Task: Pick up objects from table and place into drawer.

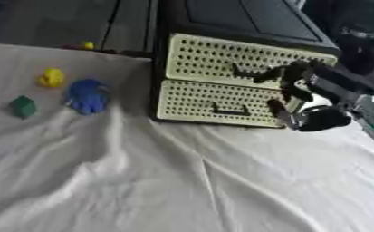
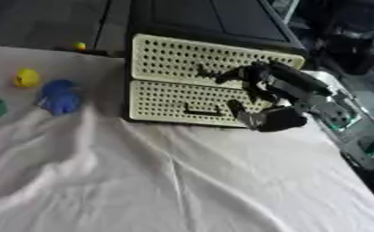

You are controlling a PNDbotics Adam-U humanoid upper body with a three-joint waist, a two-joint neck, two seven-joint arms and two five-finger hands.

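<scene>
Rumpled cloth covers the counter; far left, small toys look light and pinchable by their middles, while the right hand curls on the upper drawer's handle.

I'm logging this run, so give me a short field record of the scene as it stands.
drawer unit: cream perforated fronts, two drawers, both closed
right hand: at the upper drawer handle, fingers curled near it; grasp unclear
left hand: not seen
objects on cloth: yellow object, blue object, green object, all left of the unit
surface: wrinkled white cloth
</scene>
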